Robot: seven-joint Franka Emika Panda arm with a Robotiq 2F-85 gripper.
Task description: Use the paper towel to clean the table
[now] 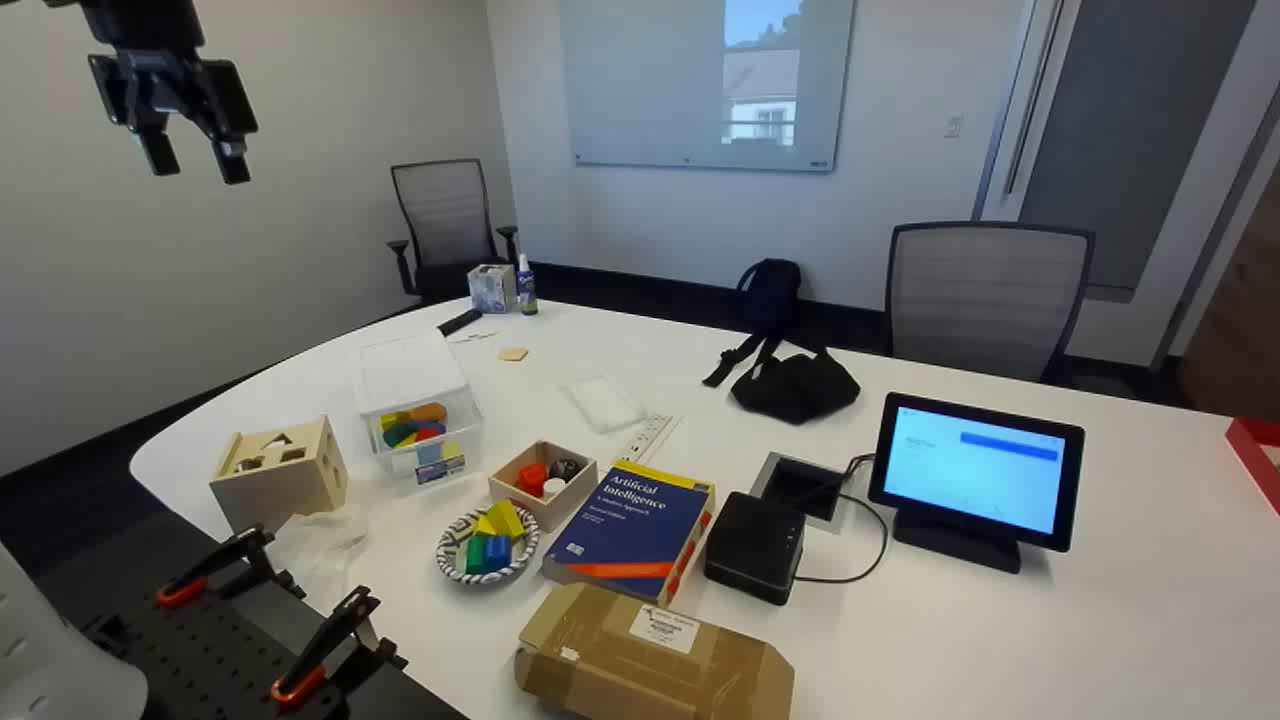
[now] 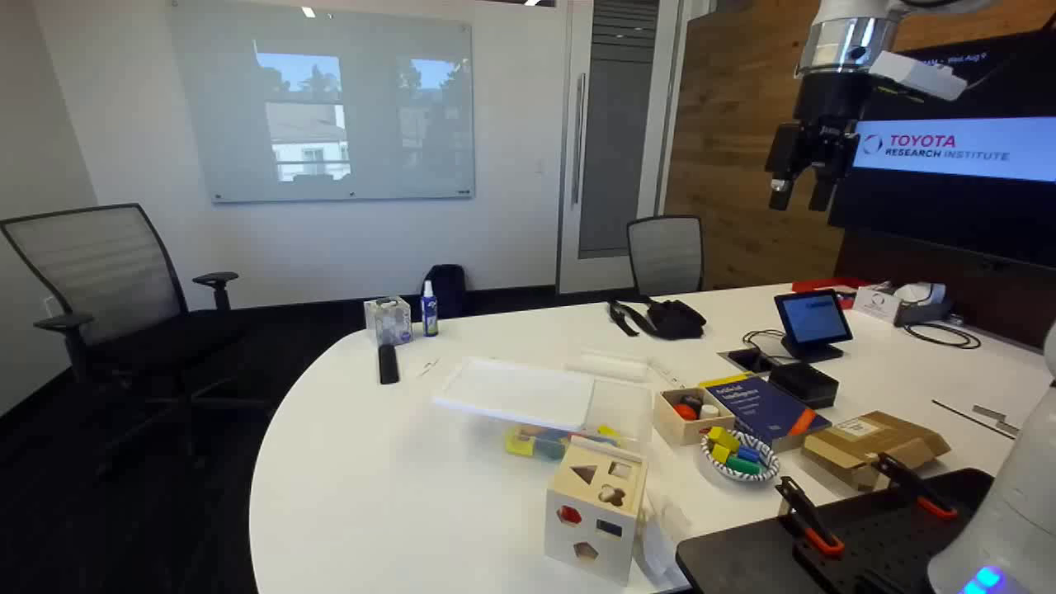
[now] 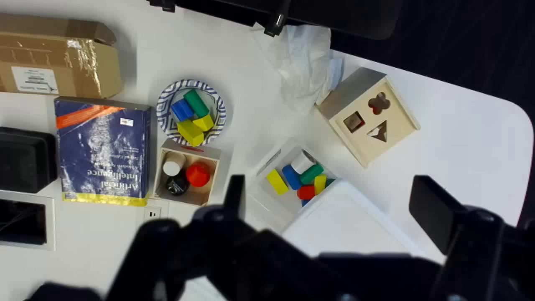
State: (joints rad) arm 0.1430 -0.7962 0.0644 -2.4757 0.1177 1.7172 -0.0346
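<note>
Right now my fingers [image 3: 434,213] stand spread wide, gripping nothing, high over the large white bench [image 3: 468,121]. Through their gap, seen from the wrist, I look down on a clear plastic bin [image 3: 267,200], its white lid [image 3: 342,221] part-way over coloured blocks [image 3: 291,177]. Past it, ahead of the fingers toward the arm's white base [image 2: 1006,495], lies the thin, crumpled white paper towel [image 3: 305,69], waiting to be picked up. A pale wooden shape-sorter cube [image 3: 368,117] stands right beside it, and a black clamp [image 3: 279,20] overlaps its edge in the wrist view; I can't tell whether either touches it.

That is where I expect trouble. The sheet is nearly the bench's own white and probably hugs it, so misjudging depth could have me closing on air or driving hard into the top. Coming in crooked, I might bump the cube; if the clamp pins a corner, lifting could tear the paper. Later, a broad wiping stroke could shove the round dish with a blue-and-white patterned rim [image 3: 163,109], ahead and left of the fingers as the wrist sees it.

The bench top looks smooth, with a rounded corner ahead and right of the fingers in that same view. Farther out are grey mesh-backed chairs [image 1: 985,290] and a pale glass whiteboard [image 1: 650,90]; a wood-panelled wall [image 2: 734,140] with a large black screen [image 2: 940,165] backs the fingers in an exterior view.
</note>
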